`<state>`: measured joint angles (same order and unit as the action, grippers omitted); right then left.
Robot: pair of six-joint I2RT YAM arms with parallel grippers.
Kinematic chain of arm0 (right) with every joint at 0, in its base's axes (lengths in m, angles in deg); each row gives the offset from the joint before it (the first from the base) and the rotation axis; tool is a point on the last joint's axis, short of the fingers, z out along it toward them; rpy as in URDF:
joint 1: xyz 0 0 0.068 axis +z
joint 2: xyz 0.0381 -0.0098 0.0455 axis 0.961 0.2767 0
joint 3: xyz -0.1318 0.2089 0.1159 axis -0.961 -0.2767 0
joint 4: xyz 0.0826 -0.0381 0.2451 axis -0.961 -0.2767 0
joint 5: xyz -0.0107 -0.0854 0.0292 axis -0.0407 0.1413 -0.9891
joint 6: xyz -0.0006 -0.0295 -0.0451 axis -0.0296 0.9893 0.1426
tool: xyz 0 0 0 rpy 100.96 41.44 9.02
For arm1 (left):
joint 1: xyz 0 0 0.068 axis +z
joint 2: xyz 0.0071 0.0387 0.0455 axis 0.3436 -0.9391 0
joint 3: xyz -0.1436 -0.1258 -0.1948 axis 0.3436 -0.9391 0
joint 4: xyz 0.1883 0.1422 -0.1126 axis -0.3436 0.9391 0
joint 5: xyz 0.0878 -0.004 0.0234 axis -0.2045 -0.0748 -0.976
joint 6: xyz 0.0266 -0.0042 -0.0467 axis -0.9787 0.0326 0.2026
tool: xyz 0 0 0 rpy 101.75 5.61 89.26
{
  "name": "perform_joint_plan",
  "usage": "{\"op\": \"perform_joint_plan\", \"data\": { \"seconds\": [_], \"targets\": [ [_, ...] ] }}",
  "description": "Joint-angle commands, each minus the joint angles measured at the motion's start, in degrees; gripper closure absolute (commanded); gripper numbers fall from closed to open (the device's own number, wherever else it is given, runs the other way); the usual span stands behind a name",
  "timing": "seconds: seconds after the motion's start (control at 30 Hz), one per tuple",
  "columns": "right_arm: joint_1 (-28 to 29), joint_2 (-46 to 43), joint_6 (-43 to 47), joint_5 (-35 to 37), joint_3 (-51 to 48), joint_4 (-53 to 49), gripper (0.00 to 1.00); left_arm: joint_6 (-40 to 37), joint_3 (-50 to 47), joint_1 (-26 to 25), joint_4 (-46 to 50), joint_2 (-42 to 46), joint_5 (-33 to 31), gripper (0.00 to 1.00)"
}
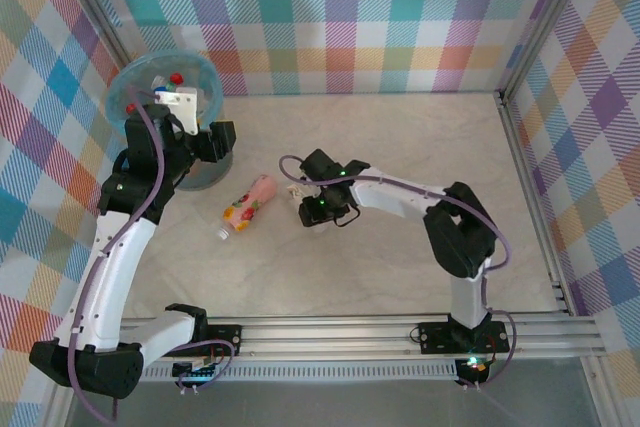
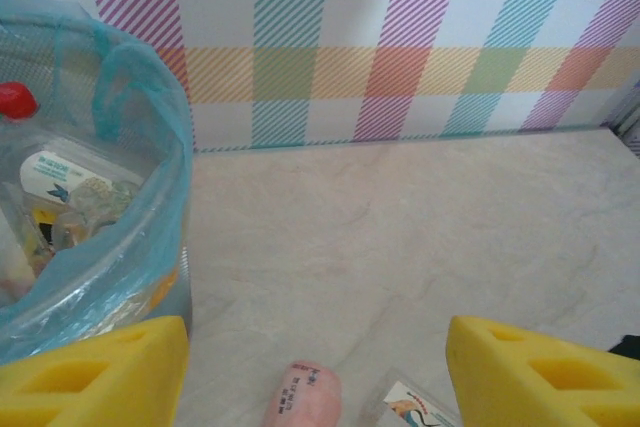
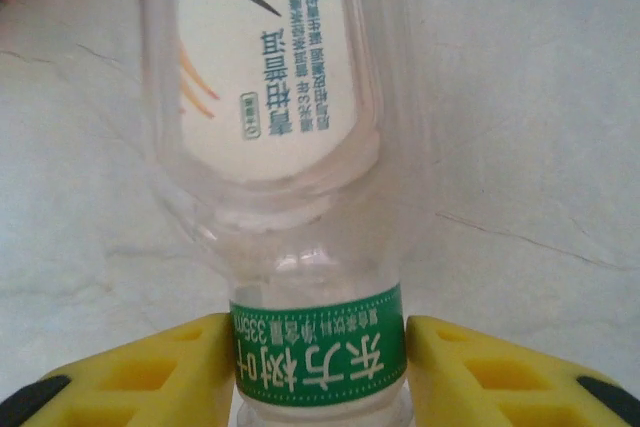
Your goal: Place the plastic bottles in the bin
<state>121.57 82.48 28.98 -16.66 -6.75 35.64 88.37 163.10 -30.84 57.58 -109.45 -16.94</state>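
Jaws on bottle — bottles in bin

Bin holds bottles; pink bottle lies nearby; green-banded bottle pinched.

Table: pale marble-look top, flat, plaid walls on three sides. Metal rail along near edge.
Bin: far left corner, upright, blue bag liner, standing on tabletop.
Pink bottle: lying on side, diagonal, white cap toward near left, just right of bin, apart from it.
Clear bottle: green neck band, white label, lying on tabletop near centre, just right of pink bottle.
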Motion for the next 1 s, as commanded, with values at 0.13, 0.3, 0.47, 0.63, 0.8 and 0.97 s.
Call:
{"op": "perform_joint_plan", "data": {
  "seconds": [0.13, 0.3, 0.47, 0.63, 0.8, 0.97],
  "targets": [
    [-1.14, -8.84, 5.21, -1.33, -2.84, 2.41, 0.60, 4.46, 2.27, -0.38, -0.37, -1.41, 1.23, 0.31],
    [-1.17, -13.84, 7.79, -1.31, -4.54, 3.55, 0.62, 8.45, 4.14, -0.33, 0.86, -3.51, 3.76, 0.31],
    [-1.19, -18.80, 9.01, -1.53, -7.22, 7.30, 0.65, 12.38, 8.08, -0.40, 5.18, -8.94, 13.78, 0.31],
    [-1.15, -22.37, 9.81, -1.99, -7.99, 9.50, 0.67, 17.03, 8.74, -0.46, 6.08, -13.22, 22.87, 0.30],
    [-1.14, -26.05, 9.68, -0.37, -9.21, 12.60, 0.67, 21.84, 6.74, -2.74, 3.19, -15.91, 27.41, 0.25],
    [-1.17, -28.89, 9.03, 0.27, -11.00, 16.03, 0.67, 25.68, 6.27, -4.02, 2.56, -18.12, 27.95, 0.15]
  ]
}}
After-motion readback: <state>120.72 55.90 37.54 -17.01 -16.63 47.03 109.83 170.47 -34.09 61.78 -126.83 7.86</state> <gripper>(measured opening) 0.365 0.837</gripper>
